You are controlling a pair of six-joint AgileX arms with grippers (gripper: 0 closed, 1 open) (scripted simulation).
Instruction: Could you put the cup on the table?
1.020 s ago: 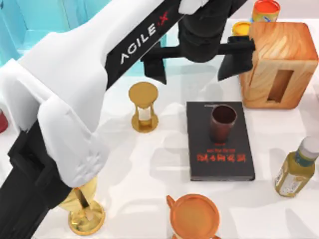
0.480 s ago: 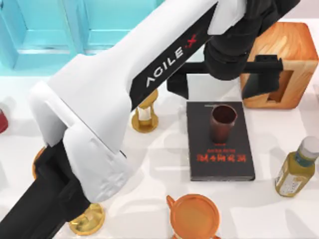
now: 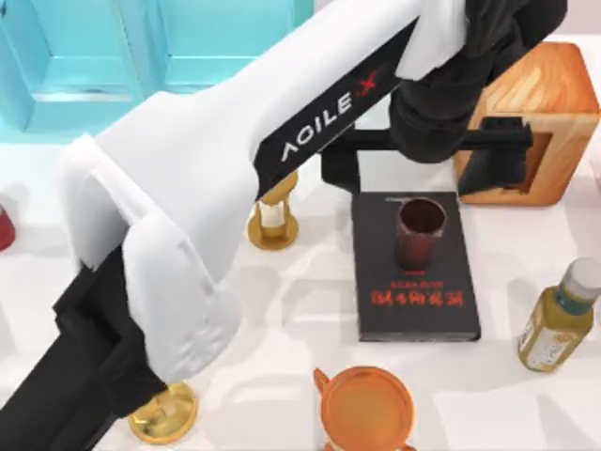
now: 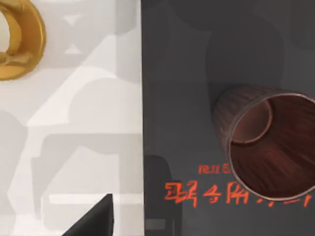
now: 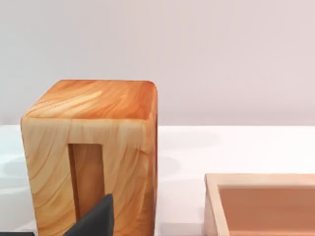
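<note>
Cup (image 3: 419,232): we see the small reddish-brown tumbler standing upright on the far half of the black book, mouth up; in the left wrist view (image 4: 268,142) we look down into its open mouth, just above the red lettering.
Book (image 3: 413,266): it lies flat on the desk, right of centre, its red lettering toward the near edge.
Desk (image 3: 300,310): the white glossy surface carries everything; the cup does not touch it, as the book is between them.
Left gripper (image 3: 424,164): our left arm reaches from the near left corner across the desk, and the gripper hangs above the far end of the book, just beyond the cup and clear of it. Its two dark fingers (image 3: 500,167) stand wide apart, one on each side, so the jaws are apart and hold nothing.
Right gripper: a dark fingertip (image 5: 93,219) shows at the edge of the right wrist view, in front of the wooden block; we cannot tell how its jaws stand.
Wooden block (image 3: 531,122): it stands at the far right of the desk, with a slot in its face, just behind the left gripper's right-hand finger.
Hourglass (image 3: 273,224): gold, left of the book, partly under the arm.
Orange mug (image 3: 364,410): at the near edge, in front of the book.
Bottle (image 3: 552,319): yellow, toward the right edge, beside the book.
Goblet foot (image 3: 163,413): gold, at the near left, under the arm.
</note>
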